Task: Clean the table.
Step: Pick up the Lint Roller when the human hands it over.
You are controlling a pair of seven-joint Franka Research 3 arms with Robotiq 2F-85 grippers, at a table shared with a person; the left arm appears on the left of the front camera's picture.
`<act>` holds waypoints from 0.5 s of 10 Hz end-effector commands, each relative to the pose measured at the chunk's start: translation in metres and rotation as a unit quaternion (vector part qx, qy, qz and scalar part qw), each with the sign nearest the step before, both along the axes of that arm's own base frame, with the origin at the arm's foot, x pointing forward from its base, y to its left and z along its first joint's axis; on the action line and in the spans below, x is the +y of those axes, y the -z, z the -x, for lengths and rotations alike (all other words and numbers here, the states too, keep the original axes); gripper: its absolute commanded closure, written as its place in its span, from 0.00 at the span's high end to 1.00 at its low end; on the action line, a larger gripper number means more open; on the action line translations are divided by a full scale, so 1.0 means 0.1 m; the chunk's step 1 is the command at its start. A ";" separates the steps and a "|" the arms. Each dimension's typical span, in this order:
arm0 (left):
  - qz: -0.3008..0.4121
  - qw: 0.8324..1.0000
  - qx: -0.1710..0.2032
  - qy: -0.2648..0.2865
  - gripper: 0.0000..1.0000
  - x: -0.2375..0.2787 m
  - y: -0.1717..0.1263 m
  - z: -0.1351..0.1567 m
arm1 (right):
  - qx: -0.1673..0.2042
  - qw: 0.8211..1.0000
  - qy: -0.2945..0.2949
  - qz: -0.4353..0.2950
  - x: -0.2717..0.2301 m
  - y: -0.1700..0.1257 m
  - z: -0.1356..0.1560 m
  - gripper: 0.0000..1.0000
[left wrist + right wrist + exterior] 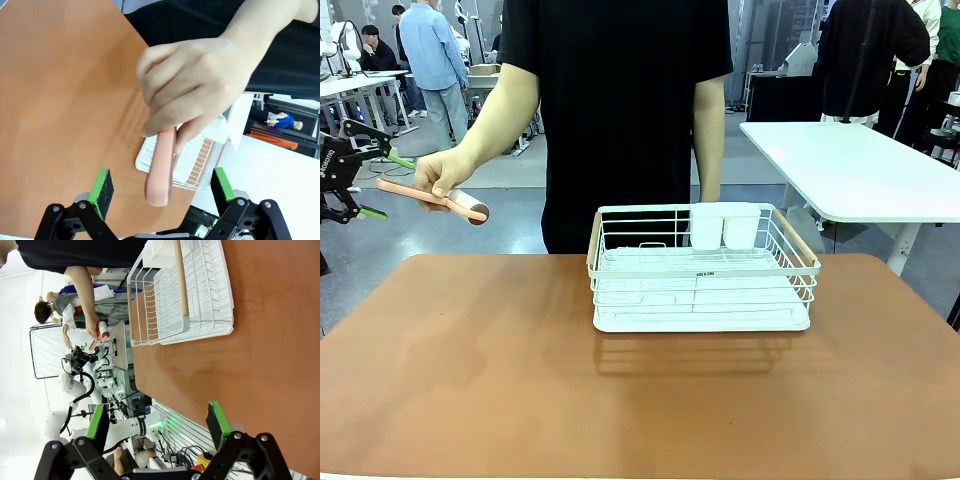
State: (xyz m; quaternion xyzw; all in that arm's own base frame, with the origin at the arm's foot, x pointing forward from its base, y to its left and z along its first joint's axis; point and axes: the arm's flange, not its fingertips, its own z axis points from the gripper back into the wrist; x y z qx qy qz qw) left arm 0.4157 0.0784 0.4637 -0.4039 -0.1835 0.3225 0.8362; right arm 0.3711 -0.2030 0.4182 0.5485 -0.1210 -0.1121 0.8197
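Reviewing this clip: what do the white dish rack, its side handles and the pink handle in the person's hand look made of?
White wire dish rack: thin rods, likely coated metal, glossy white, over a smooth, plastic-looking white drip tray. Tan side handles: probably wood, matte round rods. Salmon-pink tool handle: plastic or silicone, judging by its smooth, uniform surface; which of the two cannot be told.

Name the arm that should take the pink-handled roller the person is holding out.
Left. The person's hand holds the pink-handled roller with its handle end between the open green pads of the left end effector. The right end effector hangs open above the reddish-brown table top, far from the hand.
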 end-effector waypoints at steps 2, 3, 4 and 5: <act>0.002 0.999 -0.034 -0.008 1.00 -0.10 0.06 0.09 | -0.011 1.000 -0.001 -0.002 0.01 -0.04 0.01 1.00; 0.007 0.999 -0.037 -0.012 1.00 -0.09 0.05 0.08 | -0.011 1.000 -0.001 -0.002 0.01 -0.04 0.01 1.00; 0.014 1.000 -0.023 -0.008 1.00 -0.10 0.06 0.08 | -0.011 1.000 -0.001 -0.002 0.01 -0.04 0.01 1.00; 0.019 0.999 -0.032 -0.009 1.00 -0.11 0.05 0.09 | -0.011 1.000 -0.001 -0.002 0.01 -0.04 0.01 1.00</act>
